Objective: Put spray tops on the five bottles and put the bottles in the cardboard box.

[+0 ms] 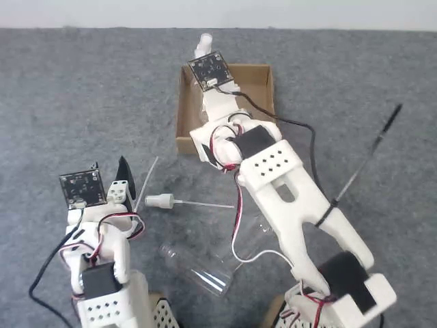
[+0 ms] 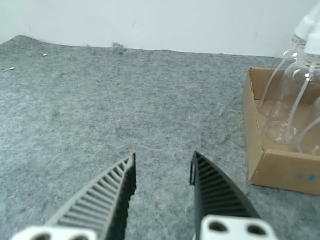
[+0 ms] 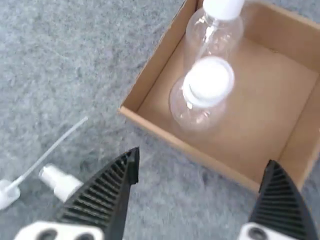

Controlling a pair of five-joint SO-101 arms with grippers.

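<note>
The cardboard box [image 1: 263, 68] stands at the far side of the carpet. Three clear bottles with white spray tops stand upright in it, one [image 3: 206, 92] nearer the front wall and two [image 3: 215, 25] behind it. My right gripper [image 3: 202, 165] hangs open and wide above the box's front wall, holding nothing. A loose spray top [image 1: 160, 200] lies mid-carpet with its thin tube pointing right. A clear bottle [image 1: 194, 270] lies on its side near the arm bases. My left gripper [image 2: 163, 170] is open and low over bare carpet, left of the box [image 2: 280, 167].
A second loose tube [image 1: 147, 178] lies beside the left gripper [image 1: 109, 167]. Another clear bottle [image 1: 263, 229] lies partly under the right arm. A thin black rod [image 1: 369, 157] slants across the right side. A pale wall borders the carpet's far edge.
</note>
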